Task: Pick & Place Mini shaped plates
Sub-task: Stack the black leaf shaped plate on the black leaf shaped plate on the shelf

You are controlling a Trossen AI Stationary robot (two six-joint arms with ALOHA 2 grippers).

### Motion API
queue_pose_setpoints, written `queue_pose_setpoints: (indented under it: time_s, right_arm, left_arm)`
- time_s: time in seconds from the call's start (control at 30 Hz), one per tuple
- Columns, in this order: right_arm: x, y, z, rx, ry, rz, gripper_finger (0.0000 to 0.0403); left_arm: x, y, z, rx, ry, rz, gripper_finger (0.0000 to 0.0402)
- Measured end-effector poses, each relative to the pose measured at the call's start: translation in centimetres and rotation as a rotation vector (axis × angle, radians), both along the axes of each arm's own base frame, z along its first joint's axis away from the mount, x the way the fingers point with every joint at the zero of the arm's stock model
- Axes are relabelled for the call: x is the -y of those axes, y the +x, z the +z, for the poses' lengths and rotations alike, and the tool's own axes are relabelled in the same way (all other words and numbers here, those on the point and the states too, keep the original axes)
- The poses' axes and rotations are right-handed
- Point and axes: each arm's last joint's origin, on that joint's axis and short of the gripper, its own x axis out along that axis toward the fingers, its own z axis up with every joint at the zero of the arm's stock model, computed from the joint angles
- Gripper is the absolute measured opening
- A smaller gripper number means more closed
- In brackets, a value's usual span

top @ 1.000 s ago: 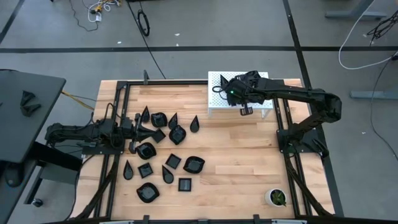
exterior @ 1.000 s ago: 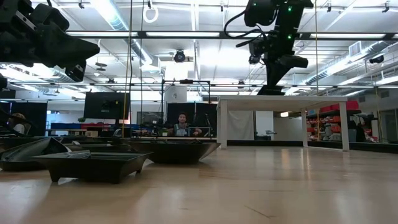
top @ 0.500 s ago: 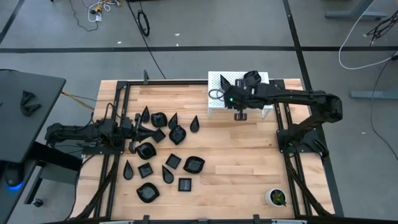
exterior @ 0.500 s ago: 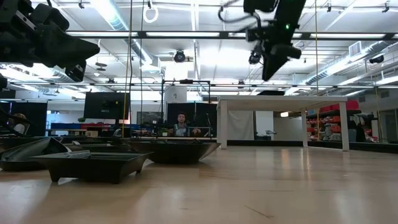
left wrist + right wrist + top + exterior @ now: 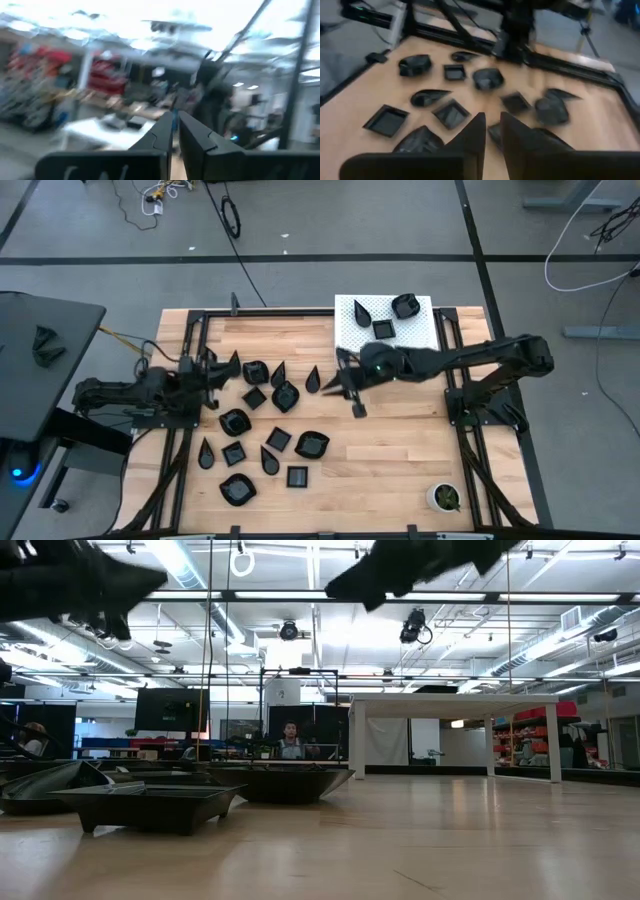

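I see no readable labels. Right claw [image 5: 345,383] over the table [image 5: 400,450], nearly together, looks empty; left claw [image 5: 213,370] together by plates [image 5: 262,425].

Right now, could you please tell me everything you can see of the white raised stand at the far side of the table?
The white raised stand is a small rectangular platform with a flat top that looks perforated, standing on straight white legs on the wooden table, clear in the low view. It sits upright at the far edge, right of centre. Three glossy black mini plates rest on it: a teardrop, a squarish one and a rounded one. Neither arm touches it; the right end effector is over the wood nearer the loose plates.
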Motion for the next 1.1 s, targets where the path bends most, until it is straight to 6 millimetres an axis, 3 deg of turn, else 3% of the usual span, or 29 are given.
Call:
queue_pose_setpoints:
  time_s: [0.17,0.37,0.53,0.67,0.87,0.97,1.1]
  right_arm:
    - [-1.7,-1.3,-3.4,0.086,-0.006,-0.006,0.0059]
    - [-3.4,-2.7,-6.1,0.138,-0.024,-0.030,0.0059]
    - [-3.8,-3.6,-7.4,0.108,0.009,-0.080,0.0059]
    - [-3.8,-3.9,-7.8,0.098,0.003,-0.163,0.0059]
    - [-3.5,-3.8,-7.5,0.143,-0.010,-0.224,0.0059]
    - [-3.4,-3.7,-7.2,0.172,-0.029,-0.221,0.0059]
    - [-3.3,-3.7,-7.1,0.190,-0.055,-0.216,0.0059]
  left_arm:
    - [0.7,0.4,0.5,0.030,0.091,-0.113,0.0020]
    - [1.8,2.7,0.1,-0.148,0.019,-0.005,0.0004]
    - [3.3,5.5,2.3,-0.371,0.023,0.165,0.0011]
    - [4.7,7.2,5.0,-0.621,0.038,0.181,0.0019]
    - [5.2,6.8,7.0,-1.046,-0.311,0.129,0.0039]
    - [5.5,6.2,6.0,-1.263,-0.542,0.122,0.0058]
    - [6.3,5.7,3.5,-1.423,-0.854,0.110,0.0095]
